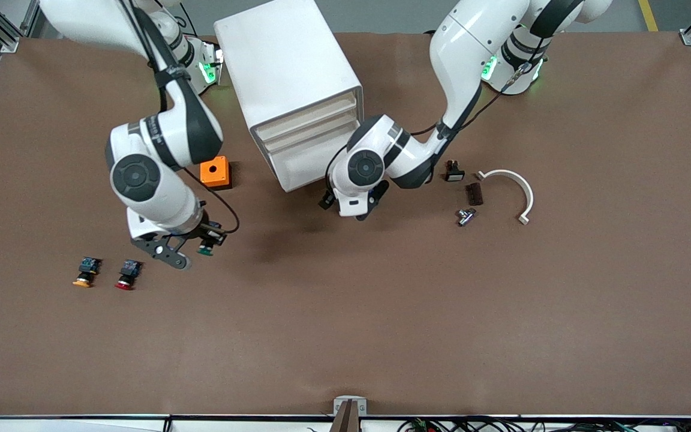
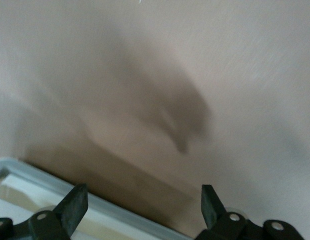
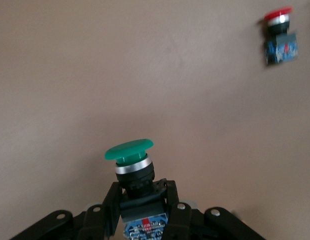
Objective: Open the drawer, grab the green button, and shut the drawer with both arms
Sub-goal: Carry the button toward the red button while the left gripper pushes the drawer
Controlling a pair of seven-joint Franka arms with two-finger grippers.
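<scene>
The white cabinet stands toward the robots' end of the table, and its bottom drawer is pulled out. My right gripper is shut on the green-capped button and holds it well above the bare table, beside the red-capped button. In the right wrist view the fingers clamp the button's black-and-blue body, with the green cap sticking out. My left gripper hangs open and empty over the table at the cabinet's lower front corner. The left wrist view shows its open gripper and the cabinet's edge.
A red-capped button and a yellow-capped button lie near the right arm's end; the red one also shows in the right wrist view. An orange box sits beside the cabinet. A white curved piece and small parts lie toward the left arm's end.
</scene>
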